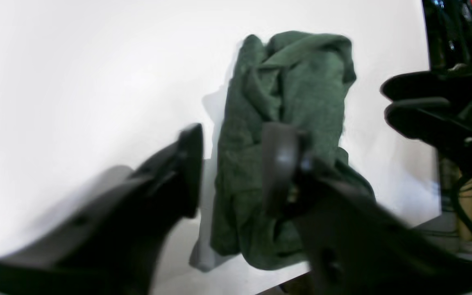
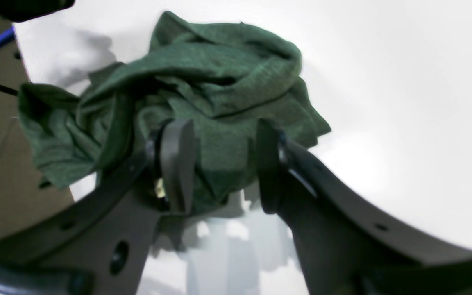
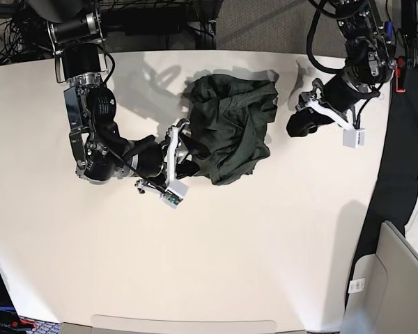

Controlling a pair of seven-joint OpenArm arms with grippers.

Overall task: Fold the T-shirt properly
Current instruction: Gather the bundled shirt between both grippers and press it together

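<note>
olive knit, the t-shirt lies crumpled mid-table as our right hand straddles its edge, jaws apart, left hand open beside it; we should pinch one layer.

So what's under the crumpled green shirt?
The T-shirt lies bunched on the white table. Only table shows around it. Whatever is beneath the heap is covered by the fabric, so I cannot tell.

Both arms are black with silver collars and looped black cables; each wrist carries a white camera block. Dark curved gripper fingers show round screw holes.
</note>
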